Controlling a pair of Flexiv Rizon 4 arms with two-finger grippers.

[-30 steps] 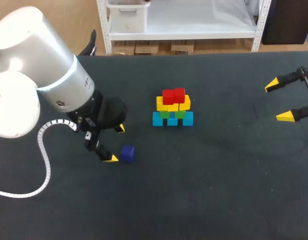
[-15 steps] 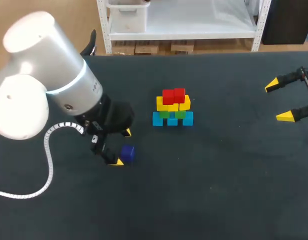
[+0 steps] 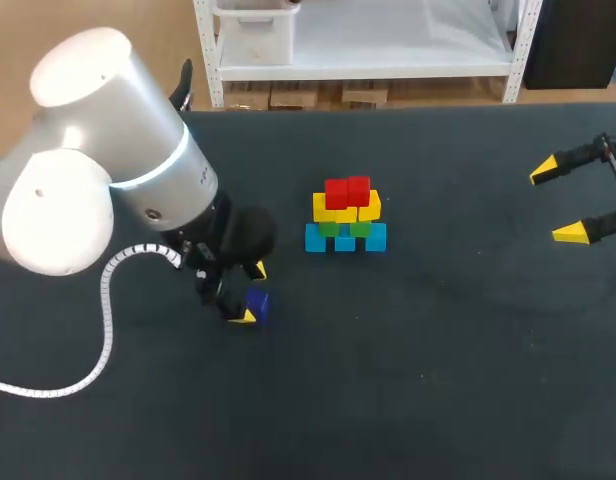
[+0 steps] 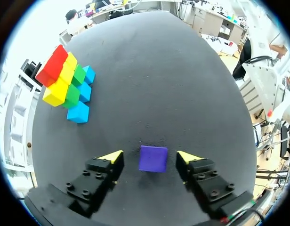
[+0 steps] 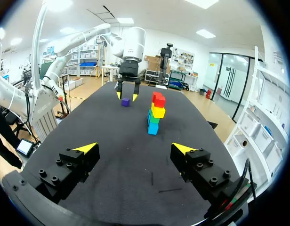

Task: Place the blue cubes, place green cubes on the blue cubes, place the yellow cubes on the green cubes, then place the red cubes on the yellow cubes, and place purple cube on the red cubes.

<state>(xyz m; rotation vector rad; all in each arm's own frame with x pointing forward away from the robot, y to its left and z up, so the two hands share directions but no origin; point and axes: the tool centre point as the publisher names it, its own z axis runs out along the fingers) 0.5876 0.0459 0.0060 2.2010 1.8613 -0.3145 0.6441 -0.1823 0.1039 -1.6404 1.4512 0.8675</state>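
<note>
A purple cube (image 3: 256, 302) lies on the dark table (image 3: 438, 350), left of and nearer than the stack. My left gripper (image 3: 253, 293) stands over it, open. In the left wrist view the purple cube (image 4: 153, 158) sits between the yellow fingertips (image 4: 114, 155) with a small gap on each side. The stack (image 3: 345, 215) has blue cubes at the bottom, then green, yellow and two red on top. It also shows ahead of my left gripper (image 4: 149, 156) as the stack (image 4: 67, 84). My right gripper (image 3: 558, 202) hangs open at the far right, holding nothing.
From the right wrist view, the stack (image 5: 154, 113) and purple cube (image 5: 125, 101) stand far ahead of my right gripper (image 5: 135, 148), with my left arm (image 5: 128, 70) above the cube. A white cable (image 3: 98, 330) loops from the left arm over the table's left side.
My left arm has moved right, bringing its fingers to either side of the purple cube, and the fingers have narrowed. The right arm has not moved.
</note>
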